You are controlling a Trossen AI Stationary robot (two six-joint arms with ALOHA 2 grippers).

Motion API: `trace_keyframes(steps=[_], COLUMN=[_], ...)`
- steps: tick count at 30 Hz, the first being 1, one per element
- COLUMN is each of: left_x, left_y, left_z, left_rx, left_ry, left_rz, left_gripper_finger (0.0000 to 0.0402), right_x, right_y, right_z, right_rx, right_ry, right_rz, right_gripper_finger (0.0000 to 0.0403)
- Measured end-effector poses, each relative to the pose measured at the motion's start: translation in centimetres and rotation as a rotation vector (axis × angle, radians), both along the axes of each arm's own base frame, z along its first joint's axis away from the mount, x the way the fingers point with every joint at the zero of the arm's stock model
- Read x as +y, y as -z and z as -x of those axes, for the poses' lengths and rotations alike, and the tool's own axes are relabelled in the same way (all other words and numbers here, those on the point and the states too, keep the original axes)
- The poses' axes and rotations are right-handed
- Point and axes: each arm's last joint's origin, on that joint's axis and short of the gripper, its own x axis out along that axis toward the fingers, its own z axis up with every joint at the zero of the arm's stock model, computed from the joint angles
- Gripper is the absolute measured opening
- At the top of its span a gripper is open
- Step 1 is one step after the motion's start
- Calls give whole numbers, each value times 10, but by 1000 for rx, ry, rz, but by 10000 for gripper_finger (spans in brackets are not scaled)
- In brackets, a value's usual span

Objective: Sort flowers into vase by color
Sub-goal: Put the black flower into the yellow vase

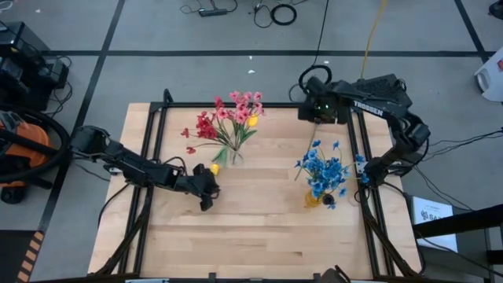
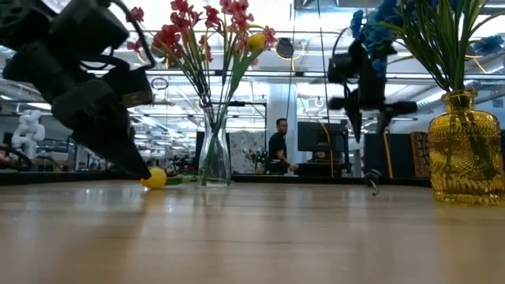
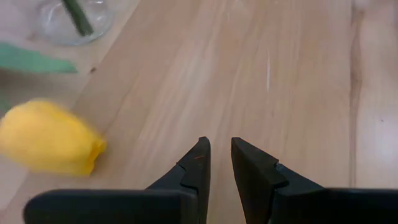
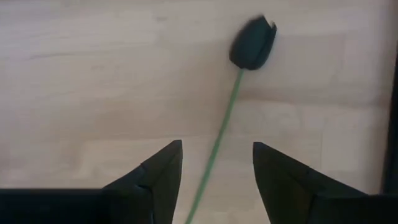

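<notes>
A yellow bud lies on its side on the wooden table, next to the clear vase of red, pink and yellow flowers. My left gripper slants down just beside the bud, its fingers a narrow gap apart with nothing between them. A dark bud on a long green stem lies flat on the table. My right gripper hangs open above it, pointing down, one finger on either side of the stem. Blue flowers stand in the amber vase.
A black frame rail runs along the table's edges. The amber vase stands toward the table's right side, the clear vase near the middle. Bare wood fills the near half. A person stands in the room behind.
</notes>
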Motion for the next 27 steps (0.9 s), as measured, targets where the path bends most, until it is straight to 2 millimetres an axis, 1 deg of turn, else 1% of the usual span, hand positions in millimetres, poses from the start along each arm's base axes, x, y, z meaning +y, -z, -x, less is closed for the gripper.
trace_keyframes(steps=[3, 6, 9, 13, 21, 27], left_x=[1, 3, 5, 5, 6, 6], left_y=[0, 2, 4, 6, 13, 13], left_z=[4, 9, 13, 17, 25, 25], left_rx=[-31, -17, 1, 16, 45, 47], left_ry=[0, 4, 3, 23, 47, 55], left_rz=[7, -2, -3, 16, 44, 44], left_gripper_finger=[72, 72, 72, 72, 72, 72], right_x=[1, 0, 2, 6, 4, 3], right_y=[22, 41, 59, 80, 90, 110], right_z=[4, 8, 16, 26, 24, 19], right_rx=[-27, -67, -94, -112, -147, -107], right_ry=[60, 120, 169, 230, 258, 254], right_rz=[-14, 0, -19, -45, -26, -99], right_gripper_finger=[186, 179, 166, 143, 109, 88])
